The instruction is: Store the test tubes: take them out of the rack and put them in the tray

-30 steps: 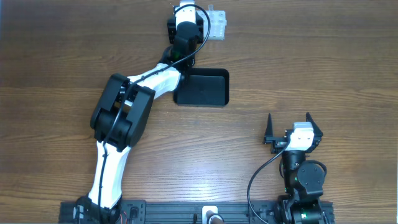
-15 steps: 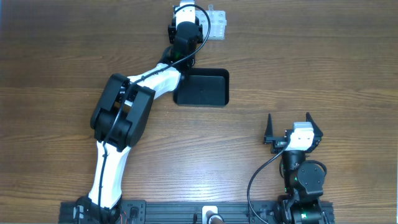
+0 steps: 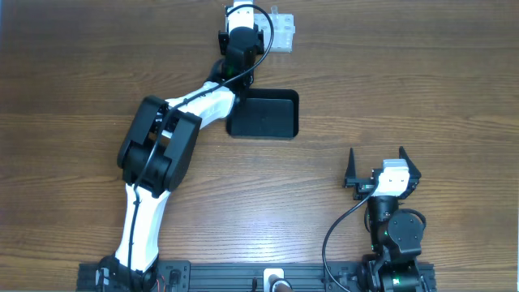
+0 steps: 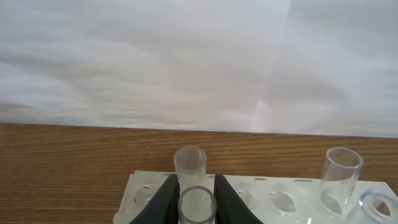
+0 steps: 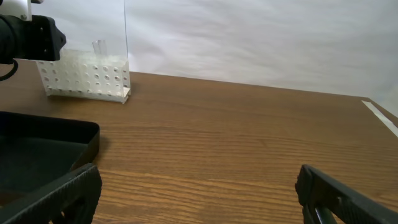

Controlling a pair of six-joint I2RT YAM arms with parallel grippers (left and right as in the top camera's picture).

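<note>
Over the last second the left arm's wrist holds still in the top view. Only the left gripper's fingers shift, closing. Since a lifted gripper shows farther up that view, this is probably the grip closing on the tube, not yet a pull upward, so the first extraction seems to be just ahead. The left gripper (image 4: 194,186) sits over the white rack (image 3: 282,36) at the far side of the table. Its dark fingers (image 4: 166,196) are drawn narrow and press on either side of the rim of a clear test tube (image 4: 197,205), which still stands in its hole near the rack's left end. A second tube (image 4: 189,163) stands upright just behind it, and two more tubes (image 4: 341,171) stand farther to the right along the rack. The black tray (image 3: 292,97) lies just nearer than the rack, beside the left arm's forearm, and the part of its floor that shows is bare, so the task looks to be at its beginning. The right gripper (image 3: 379,162) rests well apart at the near right with its fingers spread wide, holding and touching nothing.
</note>
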